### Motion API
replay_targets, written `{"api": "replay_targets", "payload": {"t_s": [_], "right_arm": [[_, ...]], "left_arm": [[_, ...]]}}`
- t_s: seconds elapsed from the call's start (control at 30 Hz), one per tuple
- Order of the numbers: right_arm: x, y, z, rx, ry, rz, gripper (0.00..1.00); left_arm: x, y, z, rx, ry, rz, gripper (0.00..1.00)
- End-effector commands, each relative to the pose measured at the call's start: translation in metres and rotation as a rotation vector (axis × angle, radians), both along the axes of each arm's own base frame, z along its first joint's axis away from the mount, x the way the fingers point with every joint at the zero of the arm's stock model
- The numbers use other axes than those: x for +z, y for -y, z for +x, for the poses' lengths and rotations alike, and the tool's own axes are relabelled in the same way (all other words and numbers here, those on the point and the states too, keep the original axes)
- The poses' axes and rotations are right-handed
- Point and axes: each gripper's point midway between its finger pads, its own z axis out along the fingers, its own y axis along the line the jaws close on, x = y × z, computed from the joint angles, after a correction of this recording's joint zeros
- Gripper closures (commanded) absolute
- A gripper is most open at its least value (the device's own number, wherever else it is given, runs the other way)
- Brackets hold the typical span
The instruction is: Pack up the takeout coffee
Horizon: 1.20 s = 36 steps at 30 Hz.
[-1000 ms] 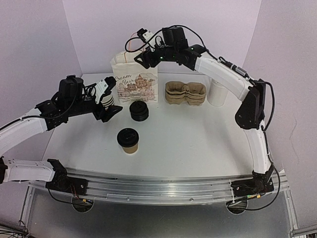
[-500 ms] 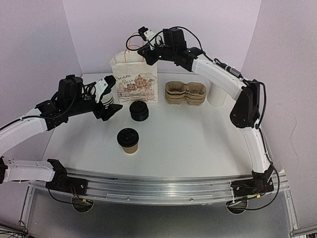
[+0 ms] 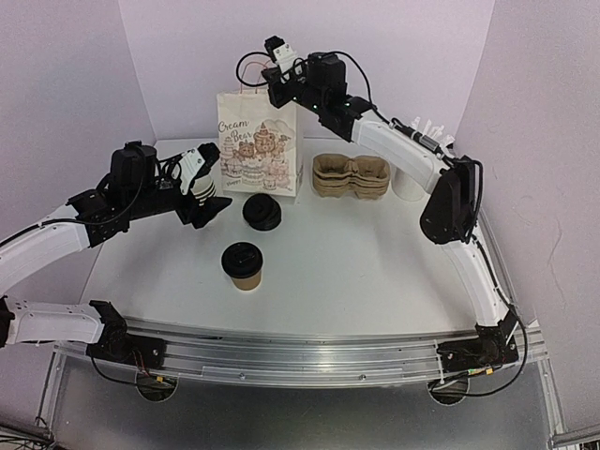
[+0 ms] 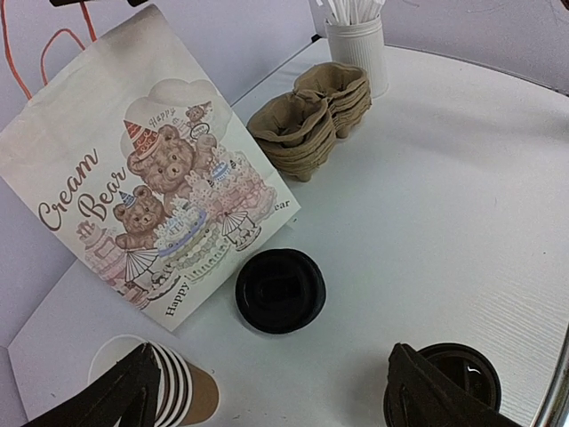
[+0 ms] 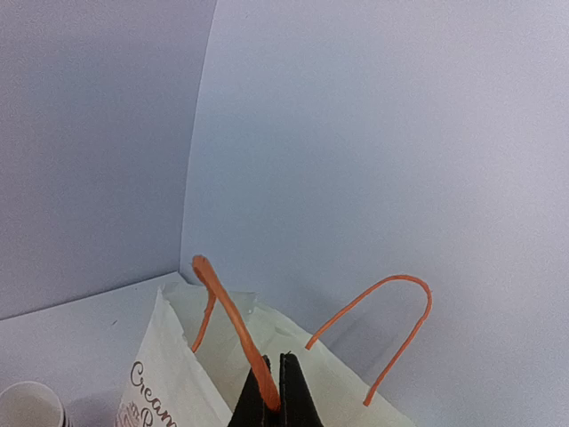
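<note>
Our left arm comes in low from the left side, elbow bent, forearm angled toward the middle. Its pincer hangs wide open, the two black fingers spread well apart and gripping nothing. Our right arm climbs from its base, folds at the elbow and stretches high toward the back wall. Its pincer points roughly level there, fingers pressed together on a thin orange handle.

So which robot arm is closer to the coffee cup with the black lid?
Left. The left fingers hang open just behind the lidded cup, a little to its left. The right fingers are high at the back, pinching the orange handle of the paper bag.
</note>
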Motion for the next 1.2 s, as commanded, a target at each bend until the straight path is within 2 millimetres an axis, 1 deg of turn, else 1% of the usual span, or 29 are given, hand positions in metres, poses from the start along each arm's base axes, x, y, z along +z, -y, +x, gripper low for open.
{"api": "replay_targets", "payload": {"t_s": [0.0,0.07,0.23,0.33,0.43,0.5,0.57,0.67,0.7,0.73,0.77,0.93,1.0,1.1,1.17], "right_arm": [[0.094,0.026,-0.009,-0.073,0.217,0.226,1.00],[0.105,0.029,-0.013,-0.065,0.239,0.260,1.00],[0.117,0.033,-0.018,-0.070,0.273,0.259,1.00],[0.130,0.035,-0.026,-0.044,0.285,0.272,1.00],[0.155,0.038,-0.045,-0.011,0.316,0.294,1.00],[0.173,0.039,-0.061,0.004,0.353,0.291,1.00],[0.195,0.043,-0.082,0.022,0.392,0.293,1.00],[0.218,0.054,-0.109,0.070,0.400,0.302,1.00],[0.219,0.056,-0.115,0.092,0.385,0.300,1.00],[0.229,0.065,-0.125,0.097,0.385,0.313,1.00],[0.225,0.064,-0.130,0.126,0.368,0.304,1.00],[0.233,0.086,-0.168,0.206,0.319,0.302,1.00],[0.224,0.091,-0.178,0.233,0.279,0.274,1.00],[0.210,0.096,-0.199,0.304,0.213,0.228,1.00],[0.202,0.102,-0.219,0.369,0.173,0.215,1.00]], "left_arm": [[0.008,0.001,0.003,-0.003,0.039,-0.009,0.12],[0.008,0.001,0.003,-0.008,0.044,-0.005,0.12],[0.003,-0.001,0.003,-0.009,0.049,0.016,0.12],[0.002,-0.001,0.001,-0.013,0.042,0.016,0.12],[0.002,0.000,0.000,-0.019,0.041,0.019,0.12],[0.002,0.000,0.001,-0.021,0.046,0.021,0.12],[0.004,0.000,0.001,-0.023,0.051,0.019,0.12],[0.009,0.000,0.000,-0.025,0.064,0.011,0.12],[0.011,-0.001,0.000,-0.024,0.070,0.007,0.12],[0.013,-0.001,-0.001,-0.027,0.076,0.004,0.12],[0.014,-0.001,-0.003,-0.033,0.080,0.005,0.12],[0.018,-0.003,-0.010,-0.052,0.088,-0.001,0.13],[0.020,-0.003,-0.012,-0.059,0.090,-0.006,0.13],[0.021,-0.004,-0.015,-0.065,0.093,-0.011,0.13],[0.021,-0.004,-0.015,-0.063,0.093,-0.012,0.13]]}}
